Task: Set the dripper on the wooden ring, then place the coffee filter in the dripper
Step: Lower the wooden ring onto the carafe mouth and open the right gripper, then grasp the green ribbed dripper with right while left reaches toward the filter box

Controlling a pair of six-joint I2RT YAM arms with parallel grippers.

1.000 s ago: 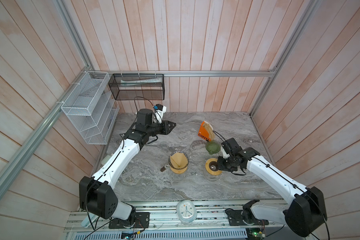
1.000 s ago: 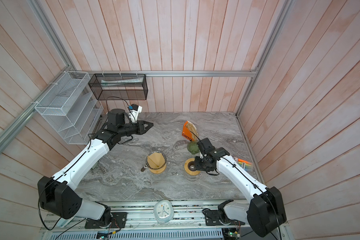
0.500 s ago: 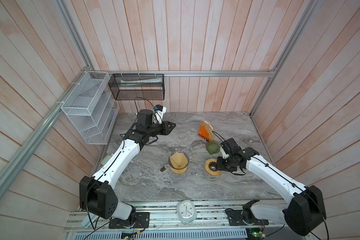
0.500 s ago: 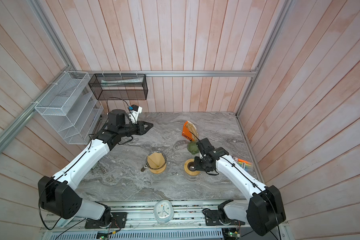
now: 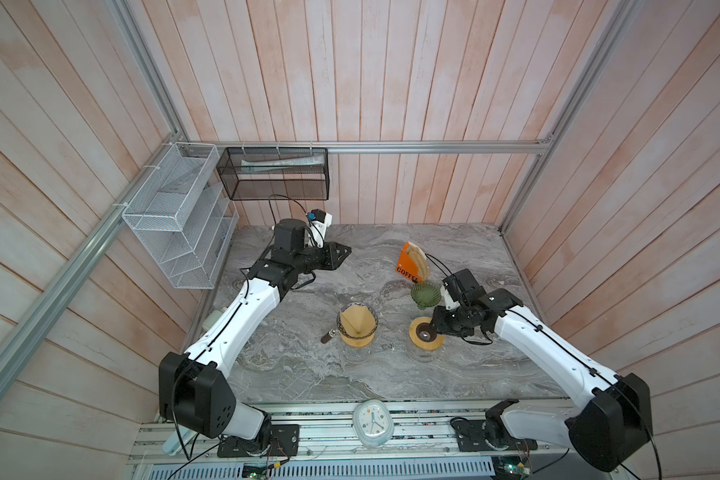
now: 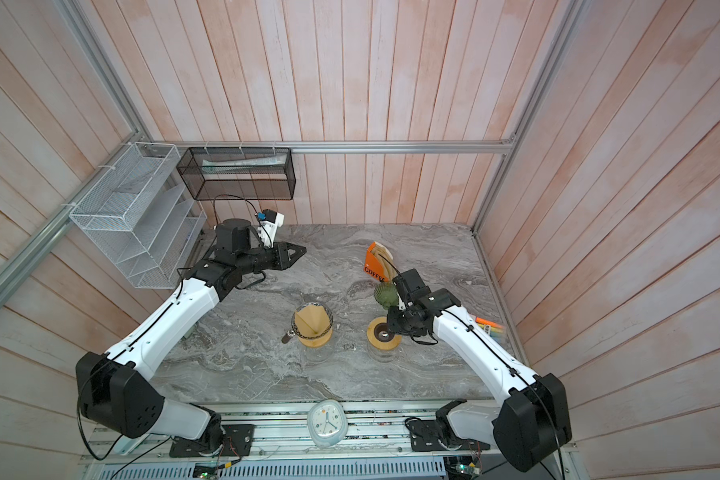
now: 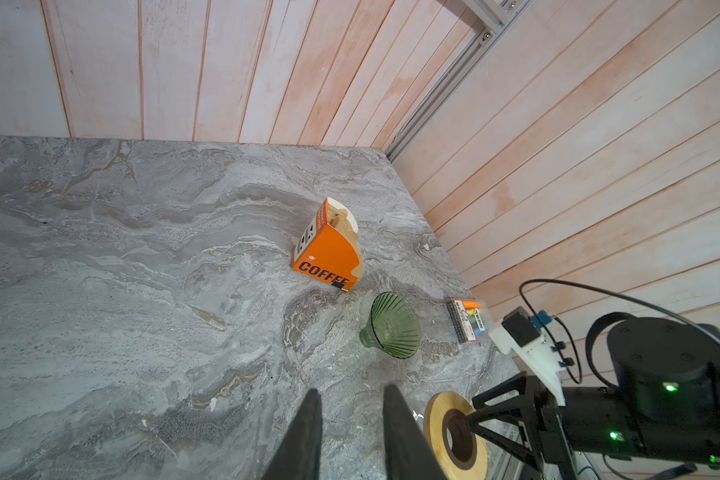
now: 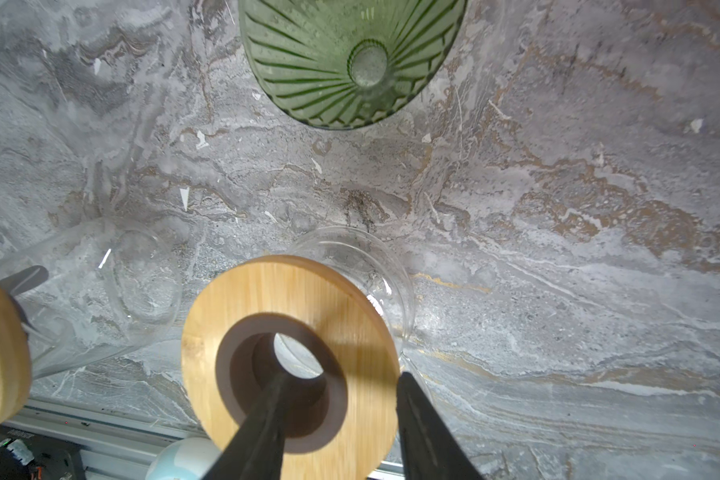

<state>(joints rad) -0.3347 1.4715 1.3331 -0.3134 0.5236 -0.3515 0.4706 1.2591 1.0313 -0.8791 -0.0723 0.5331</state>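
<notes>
Jaws apart, empty, the left gripper (image 5: 346, 250) is hovering by the surface's back-left corner in a top view, the filter (image 5: 355, 323) sitting in the mid-surface dripper (image 5: 362, 341). Right wrist view: the right gripper (image 8: 344, 376), jaws parted, is straddling a wooden ring (image 8: 242, 307); its inner finger (image 8: 262, 424) is risking hooking the hole and toppling the jug (image 8: 341, 241).

Pale plank walls (image 5: 391, 75); grey marbled tabletop (image 5: 300, 374); white wire rack (image 5: 171, 220), black mesh basket (image 5: 275, 183) on aluminium rail (image 5: 433, 147).

Robot lab cell staged as a kitchen corner, pale wood-plank walls (image 5: 391, 83), aluminium frame rails (image 5: 433, 146), marble-look tabletop (image 5: 292, 374), left arm (image 5: 242, 320) and right arm (image 5: 545, 345) bolted to a slotted base (image 5: 329, 434) at the near edge, wire racks (image 5: 171, 220) far left
</notes>
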